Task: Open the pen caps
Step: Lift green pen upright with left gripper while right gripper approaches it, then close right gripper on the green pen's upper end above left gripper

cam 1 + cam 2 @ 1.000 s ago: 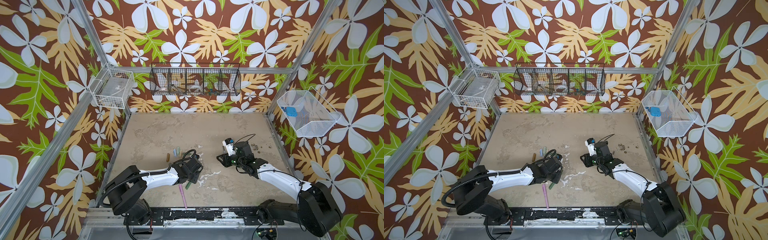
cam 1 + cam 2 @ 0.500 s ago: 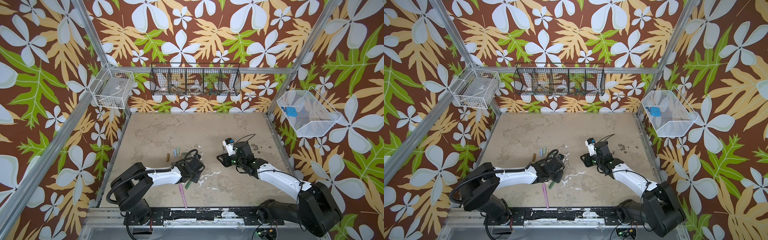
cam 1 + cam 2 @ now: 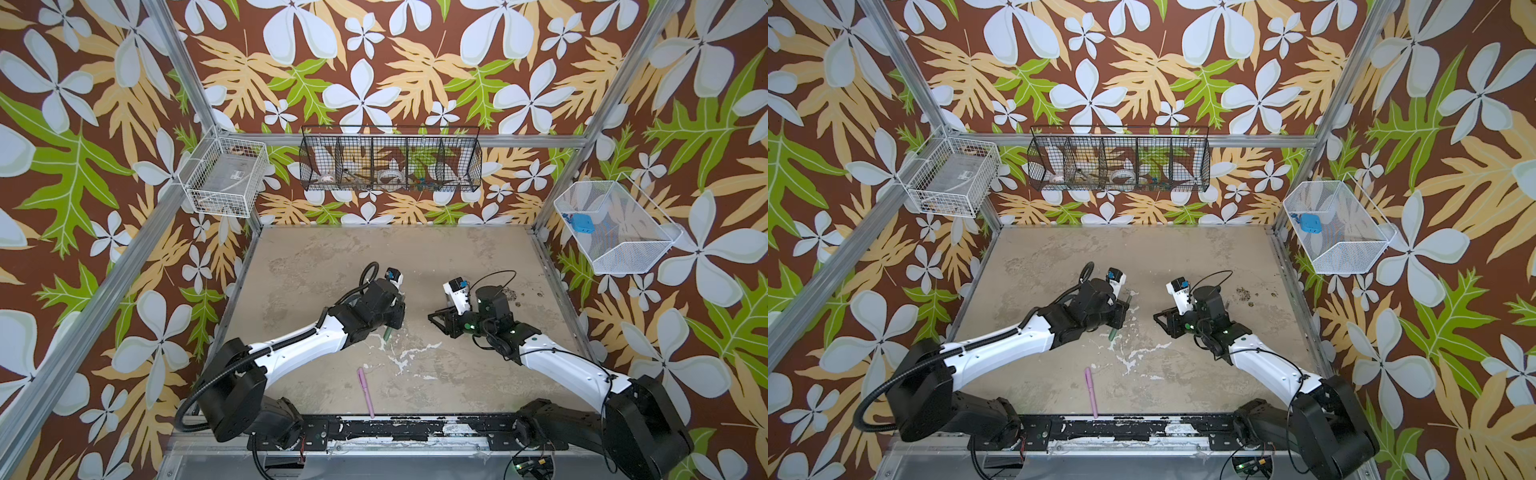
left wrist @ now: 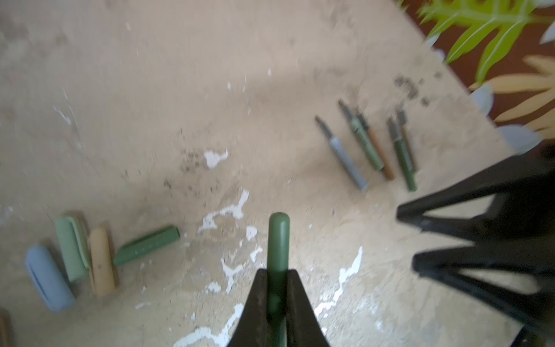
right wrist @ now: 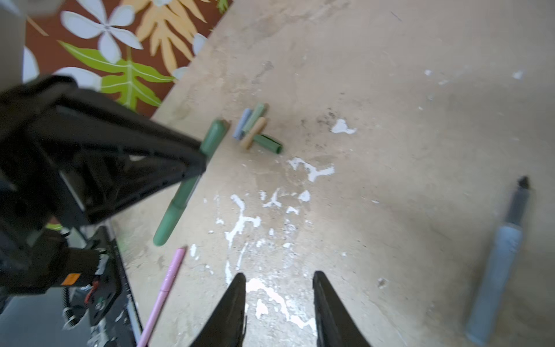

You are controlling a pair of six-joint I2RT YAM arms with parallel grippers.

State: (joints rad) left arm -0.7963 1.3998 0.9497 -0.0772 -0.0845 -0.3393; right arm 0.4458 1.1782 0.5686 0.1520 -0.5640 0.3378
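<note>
On the left in both top views, the left gripper (image 3: 394, 323) has just closed and risen. A second ago its jaws stood apart, low over the table (image 3: 457, 249). Now they are pinched tight on the green pen (image 4: 278, 240), which hangs tilted clear of the surface. The pen is still whole. Its green cap (image 5: 165, 228) seems to be the short section below the jaws, though blur leaves the seam uncertain.

With this grip made, the pen is ready for the other arm to pull. The loose caps (image 4: 102, 261), already off, lie bunched together on the table and are hidden beneath the left arm in the top views.

Further right, near the front edge, the pink pen (image 3: 365, 391) lies untouched, apparently still capped. Right of centre, the right gripper (image 5: 279, 275) has spread its jaws a little wider and holds nothing. It faces the green pen, with the bare pen bodies (image 4: 369, 147) lying beside it.

No writing is legible. An orange sticker (image 5: 70, 279) on the left arm's base is too blurred to read.
</note>
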